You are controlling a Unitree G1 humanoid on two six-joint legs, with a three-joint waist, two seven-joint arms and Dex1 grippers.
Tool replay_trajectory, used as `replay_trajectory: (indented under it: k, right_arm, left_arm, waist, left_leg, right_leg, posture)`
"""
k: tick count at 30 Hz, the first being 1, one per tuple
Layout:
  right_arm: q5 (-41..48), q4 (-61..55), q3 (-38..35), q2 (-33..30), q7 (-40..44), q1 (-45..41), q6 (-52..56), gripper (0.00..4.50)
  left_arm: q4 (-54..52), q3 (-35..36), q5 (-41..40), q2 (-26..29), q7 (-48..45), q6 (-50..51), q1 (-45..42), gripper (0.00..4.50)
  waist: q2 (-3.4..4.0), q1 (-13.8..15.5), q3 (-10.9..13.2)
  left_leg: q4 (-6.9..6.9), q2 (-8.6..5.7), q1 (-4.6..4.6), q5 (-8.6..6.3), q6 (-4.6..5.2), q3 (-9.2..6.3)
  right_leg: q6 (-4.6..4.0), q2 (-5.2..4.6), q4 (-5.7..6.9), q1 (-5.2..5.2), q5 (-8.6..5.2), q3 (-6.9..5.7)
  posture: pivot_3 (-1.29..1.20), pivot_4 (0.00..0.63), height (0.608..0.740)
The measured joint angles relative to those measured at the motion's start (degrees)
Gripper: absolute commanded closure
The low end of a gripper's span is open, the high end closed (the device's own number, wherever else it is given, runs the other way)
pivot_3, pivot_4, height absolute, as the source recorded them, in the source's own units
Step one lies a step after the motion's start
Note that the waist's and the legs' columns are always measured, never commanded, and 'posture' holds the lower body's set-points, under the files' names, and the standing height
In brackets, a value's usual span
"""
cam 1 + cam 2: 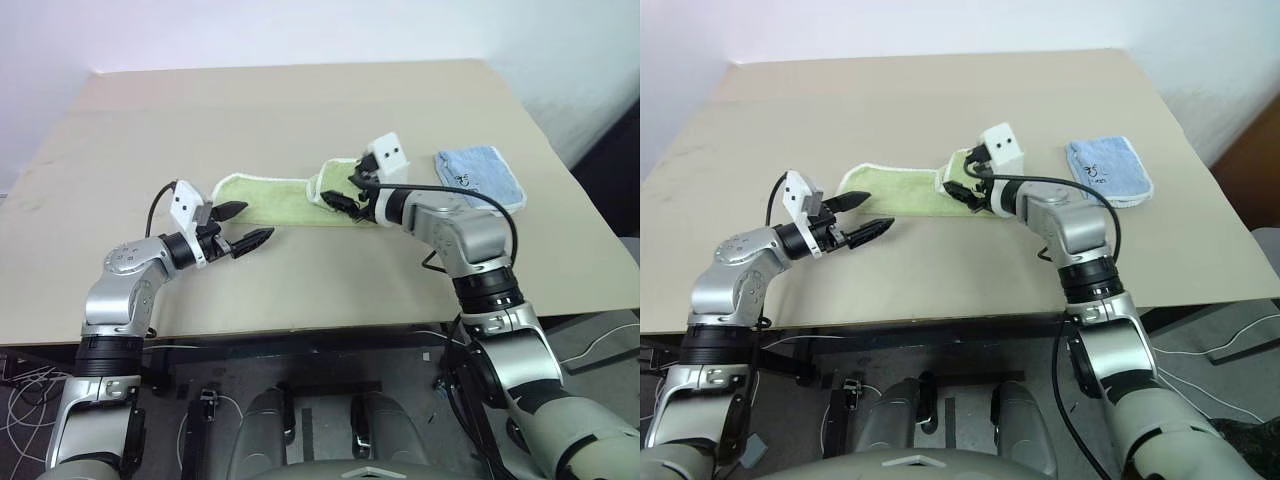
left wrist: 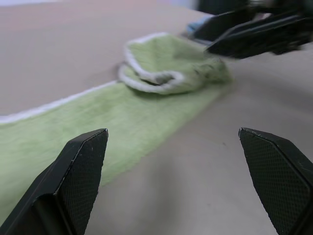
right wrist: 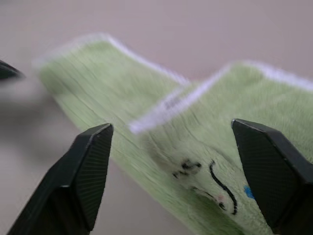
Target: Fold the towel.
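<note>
Worktop [image 1: 300, 110]: broad, matte beige, bare over most of its far half; front edge straight, ending above the floor.
Room: pale wall [image 1: 250, 30] behind the worktop at 12 o'clock; grey floor [image 1: 330, 370] below the front edge with loose cables [image 1: 30, 400] toward 8 o'clock.
Towel [image 1: 262, 198]: light green with white edging, lying flat as a long strip near the worktop's middle; its end toward 3 o'clock doubled back over itself into a raised fold, a small dark printed mark visible there.
Blue towel [image 1: 480, 175]: smaller, light blue, folded, just beyond the green one toward 3 o'clock, apart from it.
Left hand [image 1: 245, 227]: released, fingers spread, hovering over bare worktop at the strip's 7 o'clock side, not touching cloth.
Right hand [image 1: 962, 194]: released, fingers wide, poised at the doubled end, nothing gripped.
</note>
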Motion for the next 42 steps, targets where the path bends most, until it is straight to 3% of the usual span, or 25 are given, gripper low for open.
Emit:
replay_trajectory:
  k: [3, 13, 17, 23, 32, 36, 42]
  right_arm:
    - [0.1, 0.0, -2.4, -0.5, -0.7, -0.3, -0.7, 1.18]
    - [-9.7, 26.1, 0.2, 2.9, -1.0, -4.4, -19.6, 4.48]
    - [-13.2, 36.9, 1.7, 4.8, -0.1, -5.3, -25.5, 4.48]
    - [-15.7, 39.4, 2.3, 4.8, 1.1, -6.3, -28.7, 4.48]
    - [-12.4, 18.4, -1.3, 2.3, 3.3, -3.8, -24.7, 4.48]
    - [-10.9, 8.0, -1.5, 0.7, 3.7, -0.7, -20.3, 4.48]
    - [-9.6, 1.3, -2.5, -0.5, 2.9, 2.5, -15.8, 4.48]
  left_arm:
    - [0.0, 1.6, -1.7, -0.9, 2.3, 1.6, 0.2, 0.00]
    - [-1.2, 5.5, -6.3, -5.9, 12.8, 9.8, 1.2, 0.00]
    - [-3.6, 8.0, -9.1, -7.4, 16.9, 13.1, 2.5, 0.00]
    - [-6.4, 11.5, -12.7, -8.9, 23.6, 17.7, 4.2, 0.00]
    - [-4.3, 20.5, -22.1, -14.7, 39.0, 27.7, 1.0, 0.00]
    - [2.9, 24.8, -24.6, -15.7, 45.4, 28.7, -5.6, 0.00]
    - [18.7, 28.8, -25.6, -15.7, 49.7, 26.8, -15.5, 0.00]
  waist:
    - [-0.02, 0.0, 0.0]
    - [-0.05, -0.3, 0.0]
    - [-0.05, -0.2, 0.0]
    - [-0.09, -0.2, 0.0]
    - [-0.12, -0.1, 0.0]
    - [-0.14, 0.0, 0.0]
    - [-0.17, 0.1, 0.0]
  left_leg:
    - [0.00, 0.00, 0.04, 0.00, -0.01, 0.00]
    - [0.02, -0.02, 0.06, 0.02, 0.01, 0.03]
    - [0.03, -0.03, 0.05, 0.02, 0.02, 0.08]
    - [0.07, -0.03, 0.25, 0.01, 0.01, 0.06]
    - [0.07, -0.02, 0.26, 0.02, 0.02, 0.04]
    - [0.11, -0.06, 0.26, 0.02, 0.03, 0.05]
    - [0.17, -0.07, 0.33, 0.02, 0.03, 0.01]
  right_leg:
    - [-0.01, 0.01, 0.00, 0.02, 0.00, -0.01]
    - [0.22, 0.11, 0.01, 0.03, 0.13, 0.05]
    - [0.23, 0.10, 0.00, 0.03, 0.13, 0.10]
    - [0.23, 0.07, 0.00, 0.22, 0.14, 0.10]
    - [0.26, 0.04, 0.00, 0.23, 0.16, 0.11]
    - [0.28, 0.04, 0.00, 0.26, 0.17, 0.11]
    - [0.27, 0.09, 0.04, 0.31, 0.16, 0.09]
  posture:
    - [0.00, 0.150, 0.740]
    - [0.00, 0.150, 0.740]
    - [0.00, 0.150, 0.740]
    - [0.00, 0.150, 0.740]
    - [0.00, 0.150, 0.740]
    - [0.00, 0.150, 0.740]
    - [0.00, 0.150, 0.740]
